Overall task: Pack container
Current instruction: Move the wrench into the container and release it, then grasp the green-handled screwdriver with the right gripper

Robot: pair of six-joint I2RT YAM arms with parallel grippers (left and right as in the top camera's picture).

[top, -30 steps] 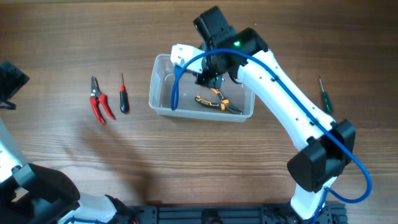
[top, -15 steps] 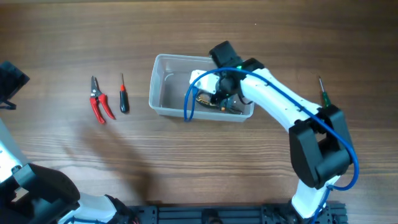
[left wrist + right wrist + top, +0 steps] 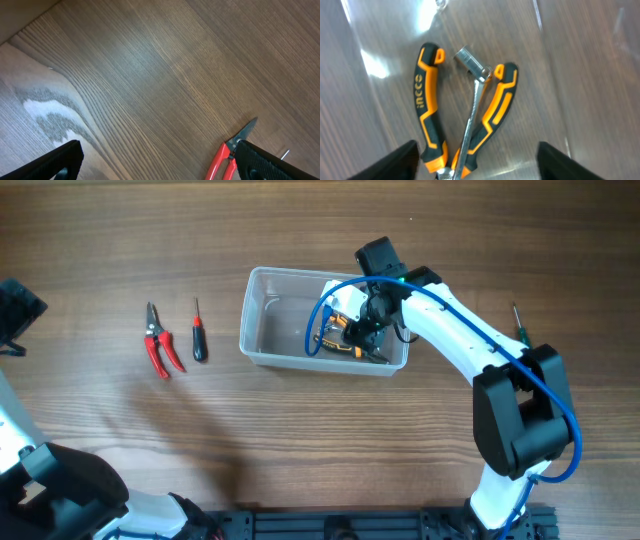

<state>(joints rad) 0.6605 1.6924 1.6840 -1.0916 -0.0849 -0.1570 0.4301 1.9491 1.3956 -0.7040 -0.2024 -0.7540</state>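
Observation:
The container is a clear tub at the table's middle. My right gripper hangs inside its right end, jaws open, gripping nothing. In the right wrist view the open gripper stands over orange-and-black pliers on the container floor. A slim metal socket wrench lies loose across the pliers. My left gripper is open above bare wood at the far left. Its right finger is beside red pruners.
Red-handled pruners and a black-and-red screwdriver lie left of the container. A green-handled screwdriver lies to the right, behind my right arm. The container's left half holds nothing.
My right gripper moved from the container's far rim down into its right end and its jaws opened. The left arm has not moved.

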